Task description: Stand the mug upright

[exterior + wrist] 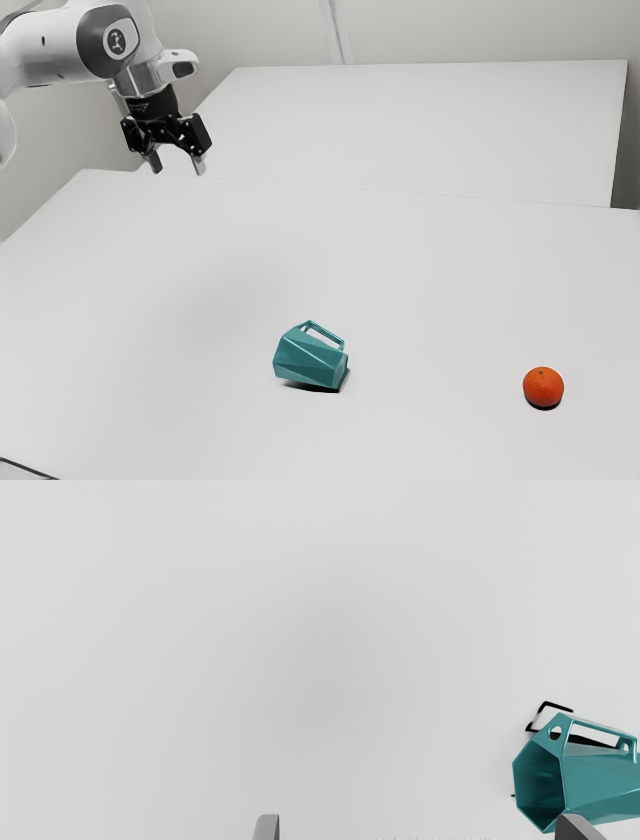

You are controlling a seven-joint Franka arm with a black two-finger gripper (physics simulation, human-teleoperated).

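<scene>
High above the table at the exterior view's upper left, the gripper hangs with its two fingers apart and nothing between them. A teal faceted mug lies on its side on the table, handle uppermost, well below the gripper and about midway across the exterior view. In the wrist view, the gripper shows its widely spaced fingertips. The mug appears there beyond one fingertip, its open mouth and handle visible and its far end cut off by the picture's edge.
An orange fruit rests on the white table, apart from the mug, toward the exterior view's right. A dark cable crosses the lower left corner of the exterior view.
</scene>
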